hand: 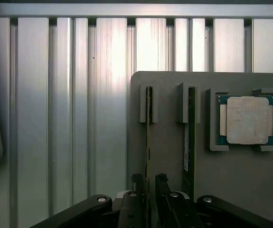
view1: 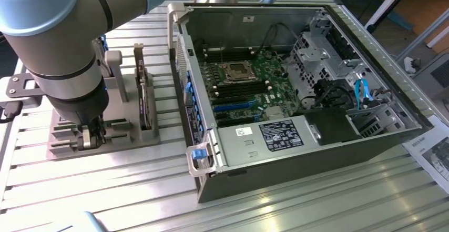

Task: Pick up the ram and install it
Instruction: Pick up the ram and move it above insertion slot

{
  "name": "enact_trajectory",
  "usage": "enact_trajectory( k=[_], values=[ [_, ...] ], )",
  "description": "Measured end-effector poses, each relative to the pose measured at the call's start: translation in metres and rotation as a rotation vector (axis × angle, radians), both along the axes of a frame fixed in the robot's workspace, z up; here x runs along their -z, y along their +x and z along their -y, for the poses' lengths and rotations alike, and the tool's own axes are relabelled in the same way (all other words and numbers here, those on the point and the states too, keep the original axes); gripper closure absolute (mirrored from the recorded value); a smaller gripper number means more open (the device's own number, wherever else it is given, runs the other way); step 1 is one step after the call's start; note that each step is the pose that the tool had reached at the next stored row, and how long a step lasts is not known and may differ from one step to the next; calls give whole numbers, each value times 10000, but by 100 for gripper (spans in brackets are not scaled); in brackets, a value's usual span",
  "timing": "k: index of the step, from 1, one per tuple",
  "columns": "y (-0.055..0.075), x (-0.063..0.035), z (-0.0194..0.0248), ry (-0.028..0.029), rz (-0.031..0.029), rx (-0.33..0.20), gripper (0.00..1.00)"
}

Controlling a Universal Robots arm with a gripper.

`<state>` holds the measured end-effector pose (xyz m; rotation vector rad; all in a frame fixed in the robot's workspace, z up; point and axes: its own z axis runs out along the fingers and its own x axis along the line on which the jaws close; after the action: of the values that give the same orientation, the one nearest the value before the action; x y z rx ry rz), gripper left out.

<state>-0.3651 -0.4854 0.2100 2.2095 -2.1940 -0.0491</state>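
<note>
- The table [view1: 281, 205] is ribbed, bare aluminium: long parallel slats with narrow grooves, shiny enough to throw back the light.
- On it, at the exterior view's left, sits a matte grey holder block [hand: 169, 156] with upright slotted posts and a square pocket; it looks like moulded plastic.
- The ram [hand: 148, 133] stands on edge in one slot of that block. Seen from above it is only a thin, straight, greenish strip running the length of its slot, with one end caught between a pair of grey posts.
- Just beside it, in the next slot, stands a second, similar ram stick, also on edge, with a pale label on its side.
- Beyond the second stick, the square silver processor chip [hand: 248, 119] lies flat in the pocket, with a green border showing around its dull metal lid.
- The smooth, rounded arm [view1: 63, 48], in pale grey and blue, reaches straight down over the block.
- Its black gripper [hand: 149, 183] is spread. One finger [hand: 137, 183] is on each side of the ram's near end, a sliver of space shows on either side, and the stick is not pinched.
- At the exterior view's right the open computer case [view1: 379, 142] lies on its side. It is a dark sheet-metal box holding a green motherboard [view1: 245, 84], well apart from the block.
</note>
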Motion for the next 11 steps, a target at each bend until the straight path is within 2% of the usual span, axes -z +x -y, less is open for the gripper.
enact_trajectory(
  k=[11],
  values=[
    [0, 5, -6, 0, -1, -116, 75]
  ],
)
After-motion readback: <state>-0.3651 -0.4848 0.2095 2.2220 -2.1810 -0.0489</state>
